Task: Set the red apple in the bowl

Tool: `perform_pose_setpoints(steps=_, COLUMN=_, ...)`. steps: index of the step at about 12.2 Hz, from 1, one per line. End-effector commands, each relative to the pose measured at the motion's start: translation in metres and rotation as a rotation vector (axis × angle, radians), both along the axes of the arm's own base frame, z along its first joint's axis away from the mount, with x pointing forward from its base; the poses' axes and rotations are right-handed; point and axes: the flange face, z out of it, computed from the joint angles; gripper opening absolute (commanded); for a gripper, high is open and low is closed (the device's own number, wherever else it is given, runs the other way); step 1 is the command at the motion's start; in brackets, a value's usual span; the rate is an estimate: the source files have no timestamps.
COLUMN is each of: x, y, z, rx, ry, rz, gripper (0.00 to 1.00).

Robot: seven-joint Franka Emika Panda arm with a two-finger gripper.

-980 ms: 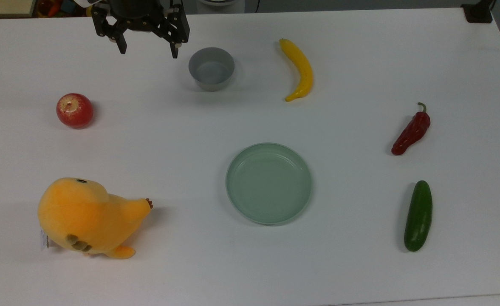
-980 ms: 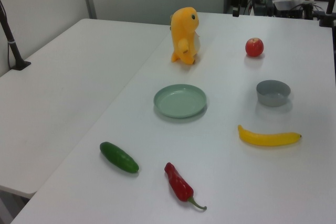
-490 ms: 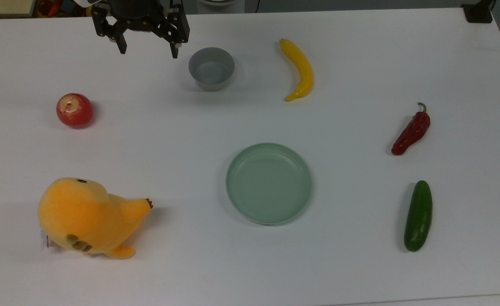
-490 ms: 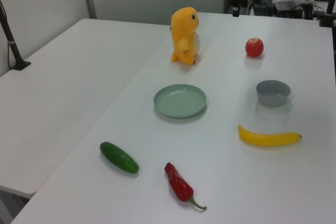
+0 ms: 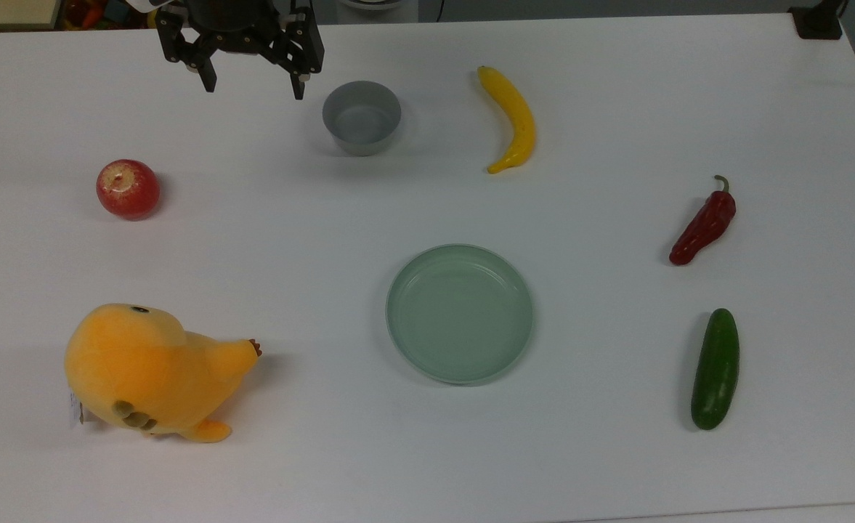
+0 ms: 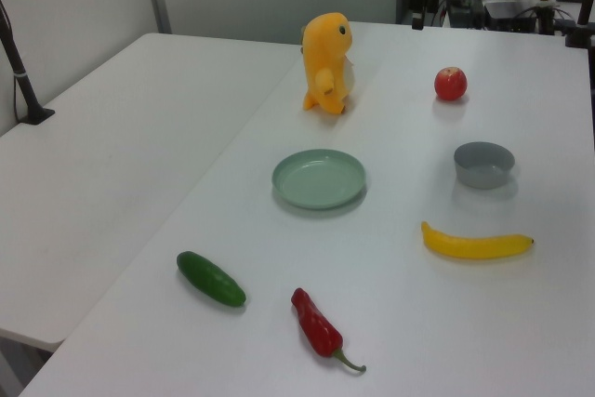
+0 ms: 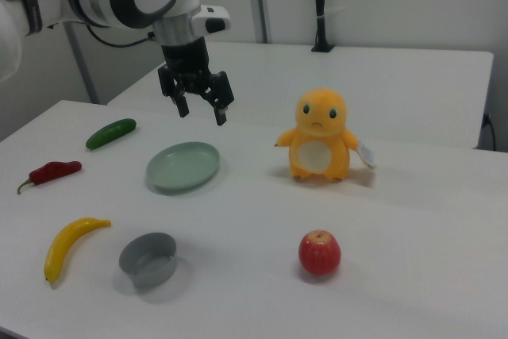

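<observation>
The apple (image 5: 128, 189) sits untouched on the tabletop (image 5: 427, 450), well apart from the bowl (image 5: 361, 117), which stands empty, so by my reckoning nothing of the job is done yet. The tool (image 5: 251, 82) hangs in the air with its fingers spread and nothing between them, just beside the bowl on the top view's left and well off from the apple. What's left, I'd say, is everything: reach the apple, grip it, carry it over and drop it in.

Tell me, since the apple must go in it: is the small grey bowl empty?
Empty. The small round grey bowl shows only its bare floor, and the red apple sits apart on the white table.
</observation>
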Motion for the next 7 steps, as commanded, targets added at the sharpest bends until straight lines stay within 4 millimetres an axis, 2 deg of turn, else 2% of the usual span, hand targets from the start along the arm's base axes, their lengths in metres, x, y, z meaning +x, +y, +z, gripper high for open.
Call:
perform_pose_setpoints(steps=1, x=-0.0022, y=0.0003, z=0.0027, rx=0.016, ry=-0.024, rz=-0.005, gripper=1.0)
perform_pose_setpoints(steps=7, x=-0.0025, y=-0.0031, z=0.002, rx=0.01, ry=-0.022, rz=-0.004, gripper=1.0)
